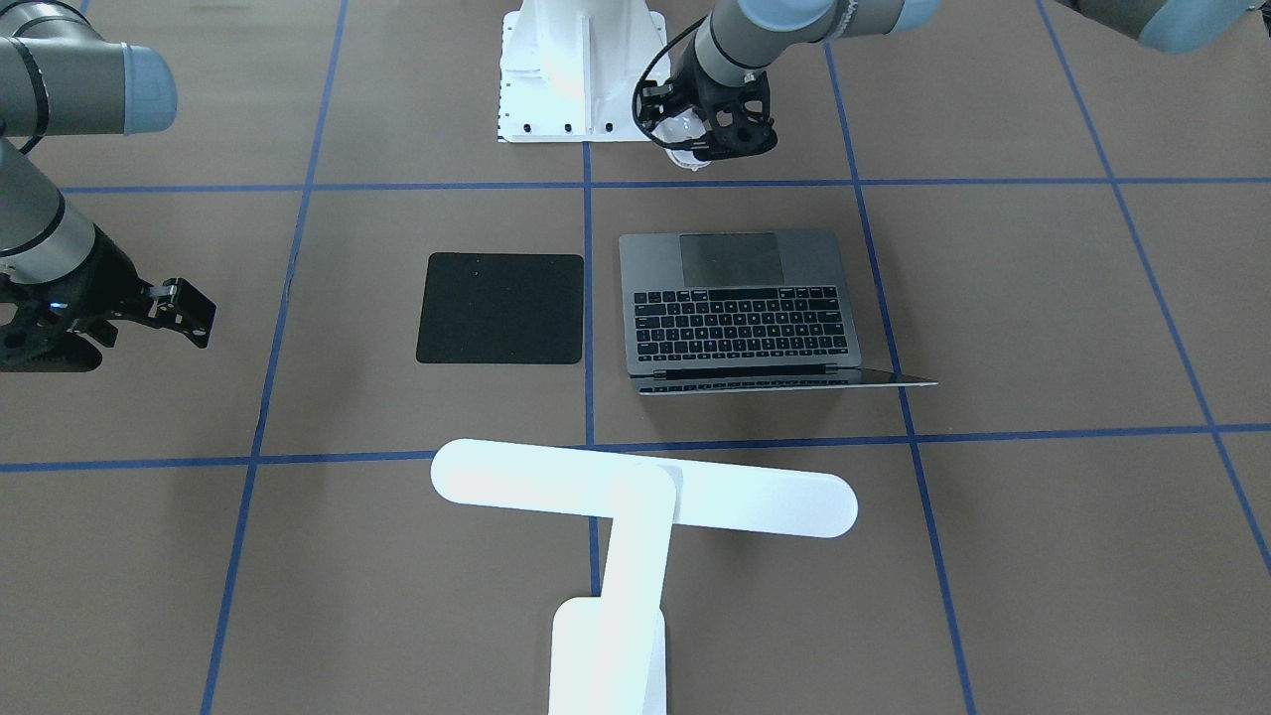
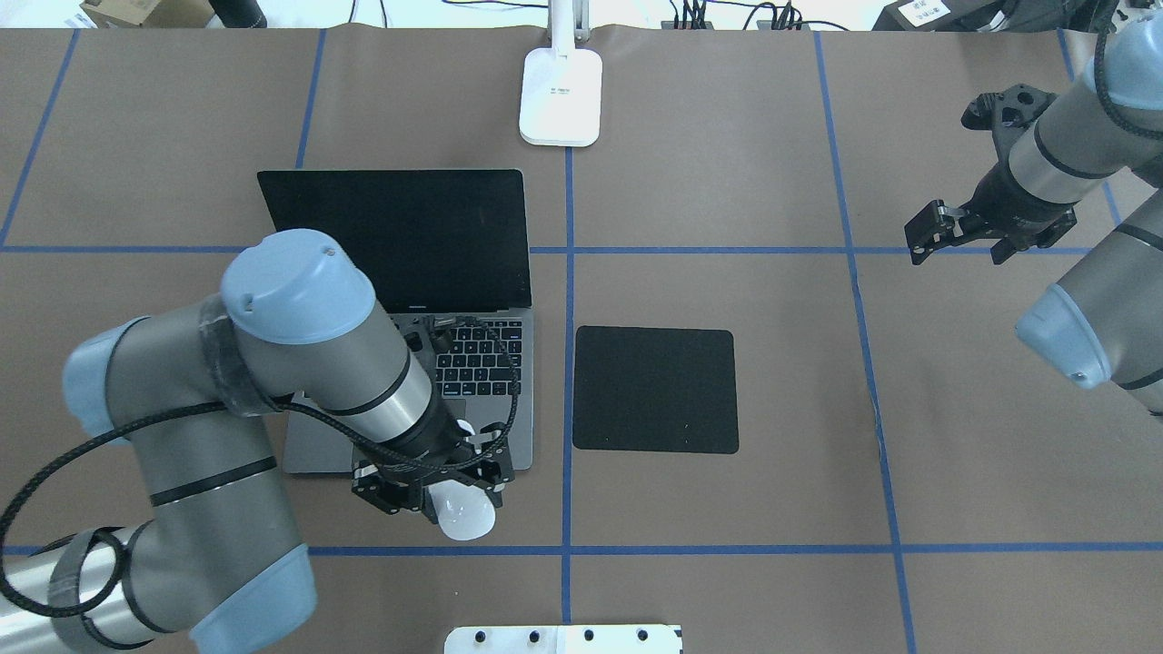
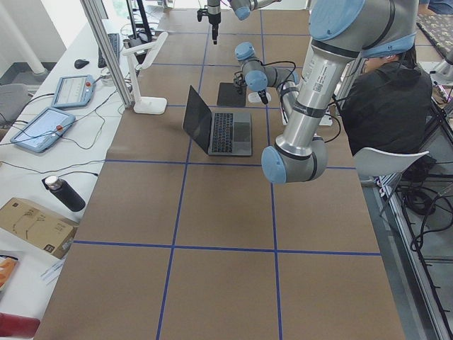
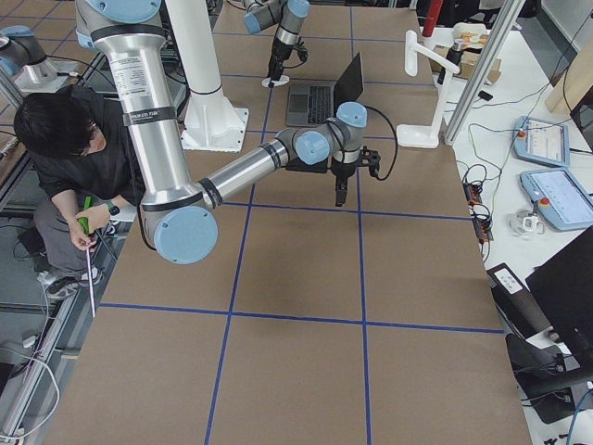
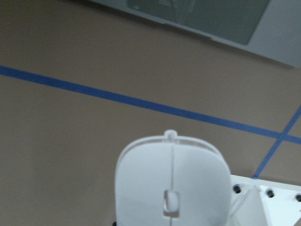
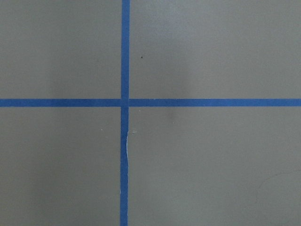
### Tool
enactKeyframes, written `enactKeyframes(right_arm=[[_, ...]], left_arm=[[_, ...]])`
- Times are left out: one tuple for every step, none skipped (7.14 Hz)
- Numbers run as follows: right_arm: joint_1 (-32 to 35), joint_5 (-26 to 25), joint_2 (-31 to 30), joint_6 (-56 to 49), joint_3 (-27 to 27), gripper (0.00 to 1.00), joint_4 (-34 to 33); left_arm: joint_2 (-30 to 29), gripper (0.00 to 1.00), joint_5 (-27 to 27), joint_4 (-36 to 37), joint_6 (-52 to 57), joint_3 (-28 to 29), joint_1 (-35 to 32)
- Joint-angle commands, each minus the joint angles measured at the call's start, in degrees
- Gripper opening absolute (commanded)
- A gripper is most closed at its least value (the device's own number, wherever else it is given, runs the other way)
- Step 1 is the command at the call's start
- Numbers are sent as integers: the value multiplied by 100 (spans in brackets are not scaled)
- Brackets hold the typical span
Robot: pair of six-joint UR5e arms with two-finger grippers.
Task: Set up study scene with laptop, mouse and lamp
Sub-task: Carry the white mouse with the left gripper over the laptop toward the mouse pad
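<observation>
Holds the mouse (image 2: pixel 468 525) with left gripper (image 2: pixel 452 501) closed on it; best to carry it level toward 2 o'clock in overhead view onto the black pad (image 2: pixel 654 391), clear of laptop (image 2: pixel 482 363)

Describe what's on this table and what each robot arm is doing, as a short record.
Laptop: open, screen dark
Mouse: held near the laptop's trackpad edge
Left fingers: shut on the mouse
Right fingers: open, empty, off to the side
Lamp: standing past the laptop's screen
Black pad: beside the laptop, nothing on it
</observation>
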Motion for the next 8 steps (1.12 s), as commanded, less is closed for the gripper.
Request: enactKeyframes(right_arm=[[76, 4, -14, -7, -26, 100, -27], [76, -5, -5, -7, -96, 100, 8], [76, 3, -5, -7, -175, 100, 26], [76, 4, 4, -7, -202, 100, 26], [76, 4, 4, -7, -211, 100, 35], [76, 4, 4, -7, -220, 100, 26], [76, -5, 4, -7, -237, 100, 35], [76, -5, 12, -7, -237, 100, 26]], left_arm=[[-1052, 0, 469, 26, 371, 1096, 3], [-1597, 0, 576, 43, 790, 1781, -5], [-2081, 0, 830, 43, 977, 2406, -5], [-2469, 0, 876, 17, 1057, 3047, 3], [-2986, 0, 946, -1, 1206, 3854, 3], [-3226, 0, 1025, -45, 1416, 4332, 3], [-3237, 0, 1061, -45, 1531, 4363, 3], [-3368, 0, 1087, -88, 1611, 4529, 3]])
